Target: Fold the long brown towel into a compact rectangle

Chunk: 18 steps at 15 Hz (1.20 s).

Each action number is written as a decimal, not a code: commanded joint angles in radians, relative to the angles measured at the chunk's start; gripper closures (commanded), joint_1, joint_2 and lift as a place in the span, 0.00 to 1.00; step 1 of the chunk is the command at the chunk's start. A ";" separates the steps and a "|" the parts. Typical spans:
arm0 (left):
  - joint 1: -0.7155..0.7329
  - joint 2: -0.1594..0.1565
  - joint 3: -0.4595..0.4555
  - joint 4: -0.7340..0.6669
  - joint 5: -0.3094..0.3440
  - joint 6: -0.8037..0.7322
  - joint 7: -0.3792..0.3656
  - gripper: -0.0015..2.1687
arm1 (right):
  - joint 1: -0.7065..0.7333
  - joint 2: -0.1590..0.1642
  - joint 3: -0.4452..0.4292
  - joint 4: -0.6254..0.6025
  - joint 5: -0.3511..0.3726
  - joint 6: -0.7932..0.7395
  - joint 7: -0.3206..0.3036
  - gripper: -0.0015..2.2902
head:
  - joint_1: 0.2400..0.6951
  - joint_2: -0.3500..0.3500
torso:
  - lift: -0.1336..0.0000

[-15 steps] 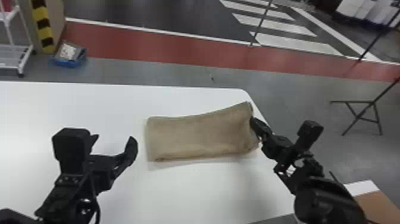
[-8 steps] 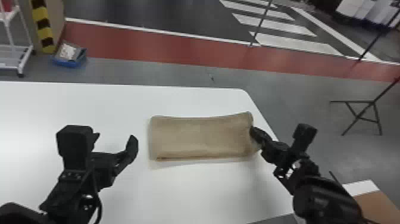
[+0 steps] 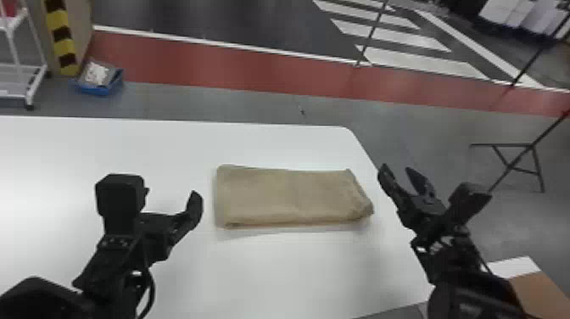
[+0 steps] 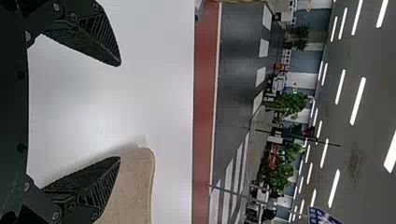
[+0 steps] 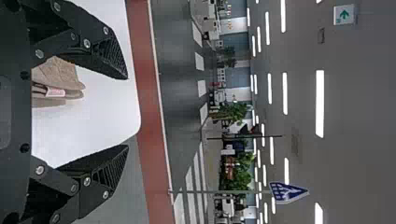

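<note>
Clock face on table, 12 farthest from robot. One left gripper (image 3: 169, 220): off towel's 9 o'clock end, fingers spread wide, nothing between them. One brown towel (image 3: 292, 197): folded flat on one white table (image 3: 271, 275), long axis 9 to 3 o'clock, right end slanting out toward 4. One right gripper (image 3: 396, 168): toward towel's 3 o'clock, two fingers well spread, pinching nothing, apart from towel.
</note>
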 commanded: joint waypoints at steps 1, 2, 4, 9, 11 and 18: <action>-0.049 -0.024 -0.030 0.050 0.006 0.000 0.000 0.09 | 0.052 0.001 -0.023 -0.048 -0.018 -0.034 0.000 0.01 | 1.00 0.00 | 0.08; -0.087 -0.041 -0.053 0.092 0.008 -0.003 -0.003 0.09 | 0.076 0.001 -0.033 -0.066 -0.018 -0.055 0.002 0.01 | 1.00 0.00 | 0.08; -0.152 -0.082 -0.082 0.181 0.008 -0.006 -0.009 0.10 | 0.136 0.005 -0.041 -0.092 -0.062 -0.105 0.012 0.02 | 1.00 0.00 | 0.08; -0.219 -0.157 -0.113 0.337 0.008 -0.003 -0.032 0.25 | 0.167 0.008 -0.046 -0.068 -0.068 -0.144 0.041 0.02 | 1.00 0.00 | 0.08; -0.227 -0.166 -0.113 0.351 0.008 -0.003 -0.042 0.25 | 0.164 0.007 -0.040 -0.052 -0.065 -0.154 0.041 0.02 | 1.00 0.00 | 0.08; -0.241 -0.180 -0.113 0.396 -0.012 0.000 -0.040 0.25 | 0.145 0.005 -0.015 -0.008 -0.062 -0.172 0.048 0.03 | 1.00 0.00 | 0.08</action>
